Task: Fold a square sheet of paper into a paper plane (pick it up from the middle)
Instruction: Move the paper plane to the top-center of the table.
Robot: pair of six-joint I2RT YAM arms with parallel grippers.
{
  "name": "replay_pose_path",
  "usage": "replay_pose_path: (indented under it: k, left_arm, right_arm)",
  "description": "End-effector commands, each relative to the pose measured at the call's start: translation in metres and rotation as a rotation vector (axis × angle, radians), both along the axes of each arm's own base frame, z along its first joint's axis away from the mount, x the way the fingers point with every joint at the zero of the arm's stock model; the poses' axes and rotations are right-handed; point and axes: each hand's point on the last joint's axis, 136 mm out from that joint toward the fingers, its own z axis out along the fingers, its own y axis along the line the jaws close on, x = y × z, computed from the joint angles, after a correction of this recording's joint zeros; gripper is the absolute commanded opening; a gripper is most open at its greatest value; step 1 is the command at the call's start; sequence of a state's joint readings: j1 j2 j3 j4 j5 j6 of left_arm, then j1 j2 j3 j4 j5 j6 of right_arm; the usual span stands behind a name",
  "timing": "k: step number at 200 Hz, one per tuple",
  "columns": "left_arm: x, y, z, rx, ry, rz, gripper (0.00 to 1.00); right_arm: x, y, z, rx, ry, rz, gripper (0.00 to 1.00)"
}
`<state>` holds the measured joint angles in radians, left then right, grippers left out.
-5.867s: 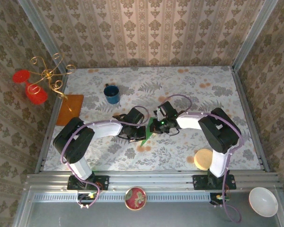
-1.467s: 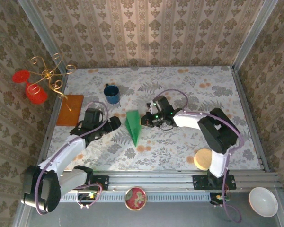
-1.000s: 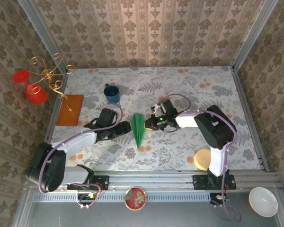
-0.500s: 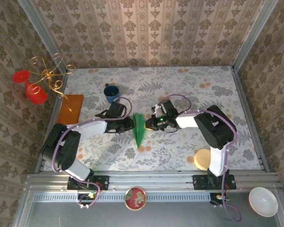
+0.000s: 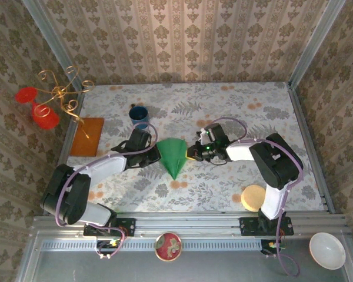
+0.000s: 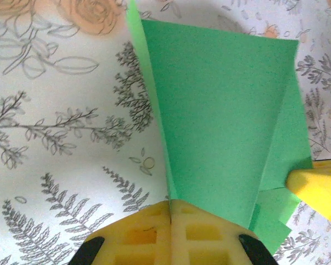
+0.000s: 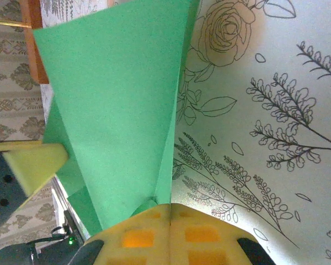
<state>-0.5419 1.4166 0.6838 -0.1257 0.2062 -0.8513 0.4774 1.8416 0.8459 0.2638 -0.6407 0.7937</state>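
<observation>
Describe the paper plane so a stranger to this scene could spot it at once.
On the floral table, look to the middle, where the two arms meet. Held at each side by the left gripper and right gripper is the paper plane, nose toward the near edge. Unlike the blue mug nearby, it is bright green and pointed.

- I hold the left arm [image 5: 106, 166] stretched low, forward and inward.
- Left gripper [image 5: 155, 157]: yellow pads [image 6: 149, 232] pressed together, pointing right.
- Right arm [image 5: 270, 161]: elbow bent, forearm pointing left.
- Right gripper [image 5: 191, 154]: pads [image 7: 198, 234] pressed together, facing the left gripper, near but apart.
</observation>
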Motion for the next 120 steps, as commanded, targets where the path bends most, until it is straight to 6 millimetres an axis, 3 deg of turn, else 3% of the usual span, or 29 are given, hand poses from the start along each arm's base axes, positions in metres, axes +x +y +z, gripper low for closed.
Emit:
replay_pose_path:
  k: [1,52,120]
  left_arm:
    - [-0.003,0.008,-0.010,0.005,0.021,0.055,0.04]
    - [-0.011,-0.002,-0.025,0.020,0.101,-0.011,0.14]
    - [-0.013,-0.003,0.026,0.122,-0.003,-0.081,0.30]
  right_arm:
    - [0.002,-0.004,0.000,-0.011,-0.008,-0.030,0.00]
    - [-0.004,0.003,-0.010,0.000,0.031,-0.002,0.01]
    - [-0.004,0.007,-0.003,0.011,0.028,0.020,0.01]
